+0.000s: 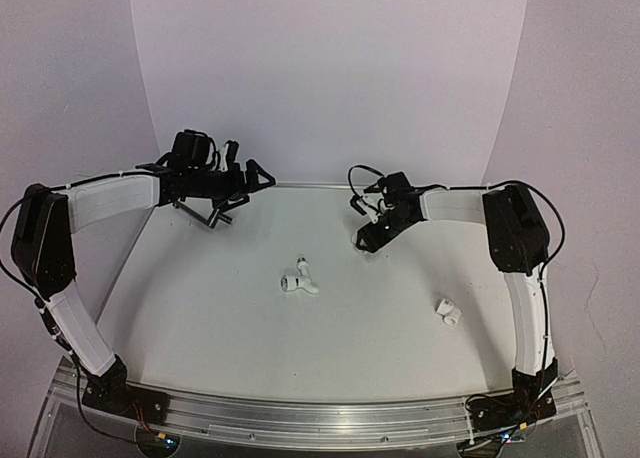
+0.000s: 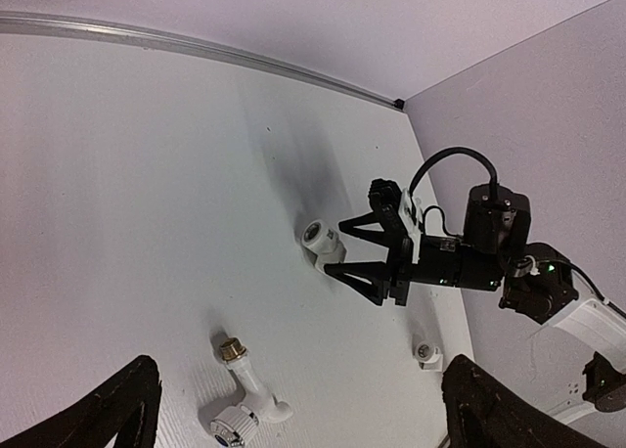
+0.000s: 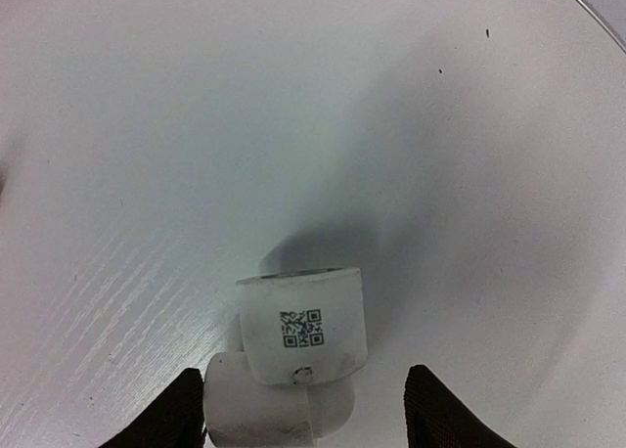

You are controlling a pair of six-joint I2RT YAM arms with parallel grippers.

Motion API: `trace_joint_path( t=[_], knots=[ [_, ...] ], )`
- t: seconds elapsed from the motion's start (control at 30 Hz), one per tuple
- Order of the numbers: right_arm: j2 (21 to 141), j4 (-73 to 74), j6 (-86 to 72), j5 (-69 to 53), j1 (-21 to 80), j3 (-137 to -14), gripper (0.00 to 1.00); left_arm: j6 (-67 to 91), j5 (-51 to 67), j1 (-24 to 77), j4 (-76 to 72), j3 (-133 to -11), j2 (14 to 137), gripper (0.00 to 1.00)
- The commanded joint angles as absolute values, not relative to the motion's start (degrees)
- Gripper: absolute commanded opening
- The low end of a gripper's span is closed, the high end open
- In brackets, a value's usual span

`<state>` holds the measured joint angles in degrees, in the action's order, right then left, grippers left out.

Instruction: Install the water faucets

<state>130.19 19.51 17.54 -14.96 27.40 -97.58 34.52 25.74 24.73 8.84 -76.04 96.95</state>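
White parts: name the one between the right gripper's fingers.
The code-labelled fitting at the right gripper; the tap and small fitting lie apart, untouched.

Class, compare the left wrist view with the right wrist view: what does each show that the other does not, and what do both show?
Only the left wrist view: the right gripper seen from outside, the tap with its brass-coloured end, a second small white part, and the left gripper, wide open. Only the right wrist view: the square printed code on the white fitting. Both: that fitting lying on the table between the right gripper's open fingers.
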Motion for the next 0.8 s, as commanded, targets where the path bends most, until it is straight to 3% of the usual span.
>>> trace_joint_path(
  t=[0.0, 0.23, 0.77],
  knots=[
    [131.2, 18.8, 18.4, -12.9, 28.2, -96.6, 0.67, 34.1, 25.3, 24.9, 6.3, -75.9, 96.5, 1.0],
    [132.0, 18.9, 18.5, -10.4, 28.8, -97.0, 0.64, 34.0, 25.5, 24.9, 6.0, -75.7, 96.6, 1.0],
    [127.5, 23.5, 21.4, -9.7, 29.4, -96.9, 0.35, 33.8, 25.6, 24.9, 5.9, -75.4, 96.6, 1.0]
  ],
)
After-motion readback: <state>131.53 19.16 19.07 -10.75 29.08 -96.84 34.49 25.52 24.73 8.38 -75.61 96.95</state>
